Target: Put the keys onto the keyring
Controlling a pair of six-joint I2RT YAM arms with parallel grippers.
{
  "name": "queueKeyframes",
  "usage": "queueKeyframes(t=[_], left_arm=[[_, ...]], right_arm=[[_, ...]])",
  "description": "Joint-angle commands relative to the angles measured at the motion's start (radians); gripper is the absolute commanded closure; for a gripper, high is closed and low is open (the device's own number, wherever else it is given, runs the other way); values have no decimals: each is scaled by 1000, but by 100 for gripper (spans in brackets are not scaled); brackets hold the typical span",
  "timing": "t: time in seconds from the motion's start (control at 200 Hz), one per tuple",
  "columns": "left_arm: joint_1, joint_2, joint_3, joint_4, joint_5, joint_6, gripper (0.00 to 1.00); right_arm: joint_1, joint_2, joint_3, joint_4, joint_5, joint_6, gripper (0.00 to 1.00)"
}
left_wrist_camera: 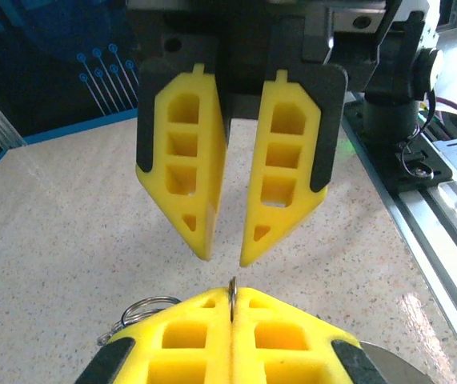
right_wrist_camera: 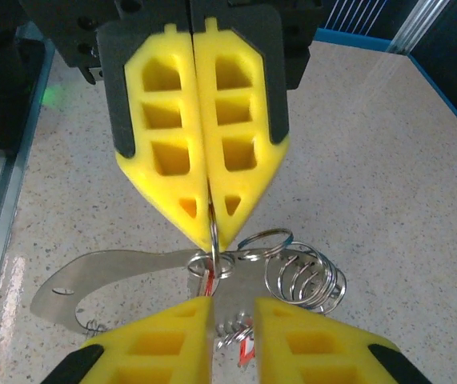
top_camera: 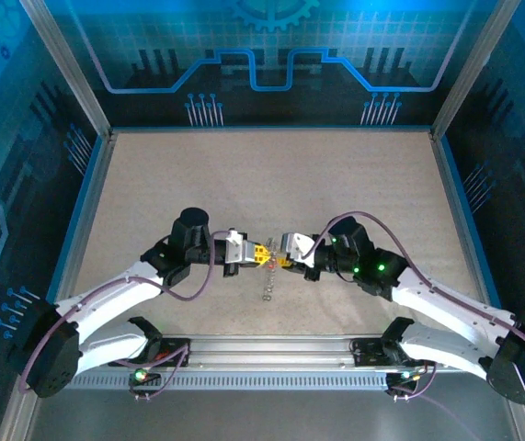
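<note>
My left gripper (top_camera: 264,254) is shut on the edge of the keyring (left_wrist_camera: 233,290), a thin silvery ring standing upright between its yellow fingers (left_wrist_camera: 188,336). In the right wrist view the ring (right_wrist_camera: 214,254) pokes out below the left gripper's tips (right_wrist_camera: 212,240). Smaller rings and a wire coil (right_wrist_camera: 304,280) hang from it. Red bits of the keys (right_wrist_camera: 209,282) (right_wrist_camera: 246,350) show among the rings, mostly hidden. My right gripper (top_camera: 283,260) faces the left one tip to tip. It is open (right_wrist_camera: 234,304) with a narrow gap and nothing in it.
A flat silvery metal tag (right_wrist_camera: 92,284) hangs with the bunch, which dangles well above the speckled tabletop (top_camera: 271,184). A short chain (top_camera: 268,287) trails down from the grippers. The arms' base rail (top_camera: 271,349) runs along the near edge.
</note>
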Motion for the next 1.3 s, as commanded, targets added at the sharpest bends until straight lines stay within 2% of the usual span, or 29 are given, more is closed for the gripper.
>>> queueKeyframes(t=[0.0, 0.29, 0.385, 0.931, 1.076, 1.291], left_arm=[[8, -19, -8, 94, 85, -46, 100], [8, -14, -32, 196, 99, -106, 100], [7, -10, -31, 204, 111, -110, 100], [10, -17, -33, 216, 126, -114, 100], [10, -20, -34, 214, 125, -110, 100], [10, -22, -34, 210, 114, -103, 100]], right_arm=[[-19, -13, -30, 85, -70, 36, 77], [-33, -24, -88, 154, -156, 78, 67], [-38, -27, -119, 209, -181, 117, 58], [-70, 123, -154, 432, -273, 287, 53], [-71, 137, -161, 466, -278, 309, 59], [-73, 106, -176, 431, -267, 292, 82]])
